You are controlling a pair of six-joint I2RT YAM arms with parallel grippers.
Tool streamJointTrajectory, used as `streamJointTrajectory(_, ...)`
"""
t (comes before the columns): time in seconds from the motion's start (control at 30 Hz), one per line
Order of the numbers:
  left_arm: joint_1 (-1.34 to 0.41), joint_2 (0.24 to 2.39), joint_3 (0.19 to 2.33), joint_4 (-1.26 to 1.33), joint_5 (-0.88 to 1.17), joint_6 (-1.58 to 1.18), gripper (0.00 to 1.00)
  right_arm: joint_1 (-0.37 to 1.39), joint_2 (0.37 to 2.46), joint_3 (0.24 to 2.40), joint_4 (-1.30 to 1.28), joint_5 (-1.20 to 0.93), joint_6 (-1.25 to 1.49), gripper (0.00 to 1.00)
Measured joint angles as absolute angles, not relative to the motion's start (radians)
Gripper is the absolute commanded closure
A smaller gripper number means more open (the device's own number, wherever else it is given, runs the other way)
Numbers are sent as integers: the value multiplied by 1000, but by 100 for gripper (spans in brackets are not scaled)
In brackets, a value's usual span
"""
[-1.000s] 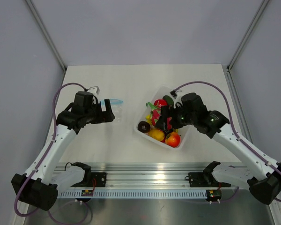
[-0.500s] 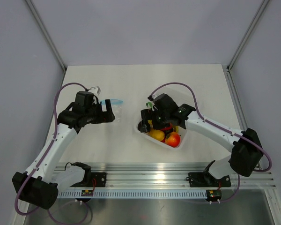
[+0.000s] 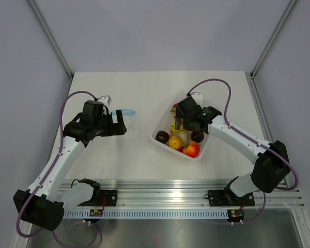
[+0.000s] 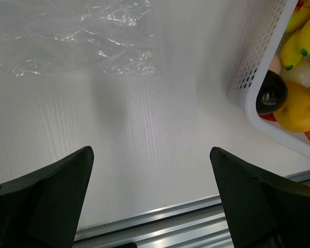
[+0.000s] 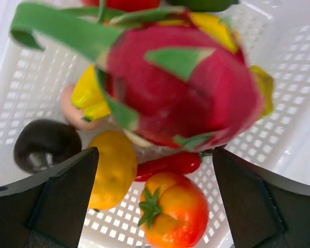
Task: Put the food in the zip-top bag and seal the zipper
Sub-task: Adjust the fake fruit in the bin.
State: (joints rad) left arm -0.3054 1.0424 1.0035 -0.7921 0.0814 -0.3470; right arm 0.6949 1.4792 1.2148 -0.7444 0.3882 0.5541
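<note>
Two grippers, jaws wide apart on both. Left gripper [image 4: 150, 155] hovers over white table [image 4: 144, 103], w/ clear thin plastic zip-top bag [image 4: 72, 41] flat just ahead, light blue zipper strip [image 3: 125, 110] at far edge. Right gripper [image 5: 154, 155] hangs over white perforated plastic tray [image 5: 31, 93] of glossy toy food [image 5: 111, 165]; blurred pink dragon fruit [image 5: 196, 88] at its fingertips, contact unclear.

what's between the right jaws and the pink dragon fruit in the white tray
Nothing visible. In the right wrist view the pink dragon fruit lies on top of the pile in the white tray, nearest the camera, and the right jaws stand open towards it. The other toys sit under it, not in front.
</note>
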Motion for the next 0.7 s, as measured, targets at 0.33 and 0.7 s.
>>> streamJointTrajectory(0.33,-305,1042,1003,-793,71,-348,1,592,1475,1266,-749,436,530,0)
streamJointTrajectory(0.7,-305,1223,1122,-830,-64,-395,1,590,1390,1276,-749,345,520,1)
